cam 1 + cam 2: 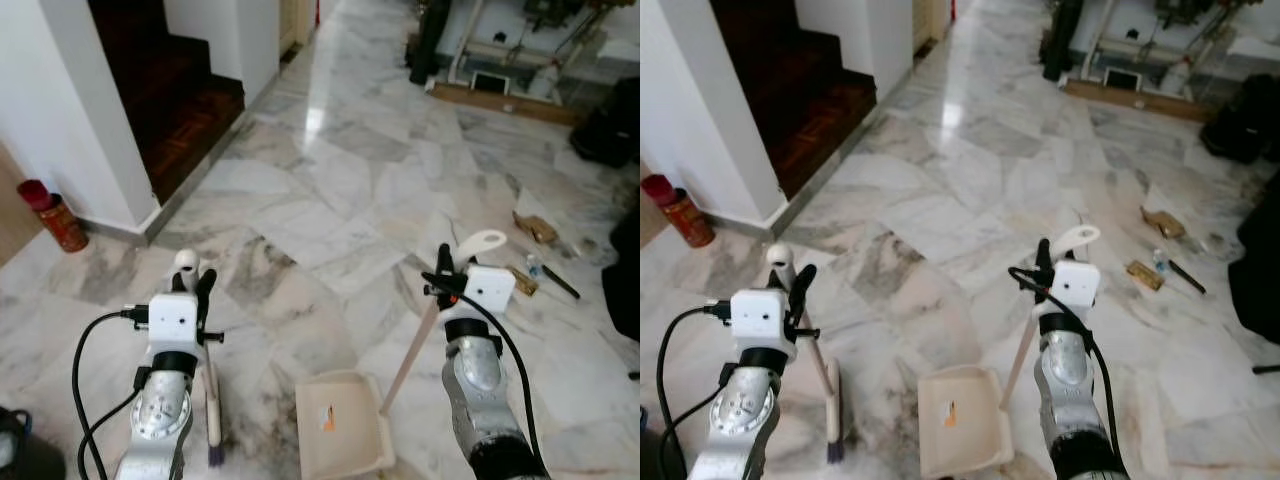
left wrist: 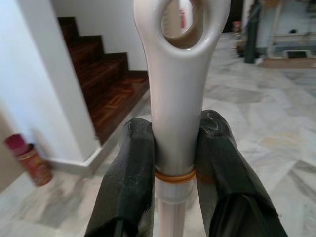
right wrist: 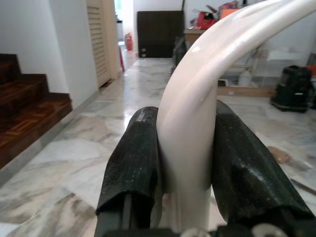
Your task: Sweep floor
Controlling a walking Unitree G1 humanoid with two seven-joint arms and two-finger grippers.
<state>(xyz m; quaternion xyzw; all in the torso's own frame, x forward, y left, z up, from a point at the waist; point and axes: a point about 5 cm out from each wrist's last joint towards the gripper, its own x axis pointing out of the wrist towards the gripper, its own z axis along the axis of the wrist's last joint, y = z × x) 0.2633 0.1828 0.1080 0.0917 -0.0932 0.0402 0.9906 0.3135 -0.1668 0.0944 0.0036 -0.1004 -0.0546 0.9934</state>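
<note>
On the marble floor (image 1: 330, 190) before the robot, left tool (image 1: 195, 285) clamps the broom handle (image 2: 180, 98), right tool (image 1: 452, 272) clamps the dustpan handle (image 3: 192, 123); dustpan (image 1: 345, 420) rests flat. Recommend keeping its lip flush, brushing debris (image 1: 535, 228) inward. Wooden stairs (image 1: 180, 90) lie left.

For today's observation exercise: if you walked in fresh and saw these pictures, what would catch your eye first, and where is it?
First, the two tools held side by side: the left gripper is shut on the broom handle, the right gripper on the long handle of the cream dustpan, whose pan rests on the marble floor between the arms. Then the litter ahead to the right, and the dark wooden stairs at upper left.
</note>
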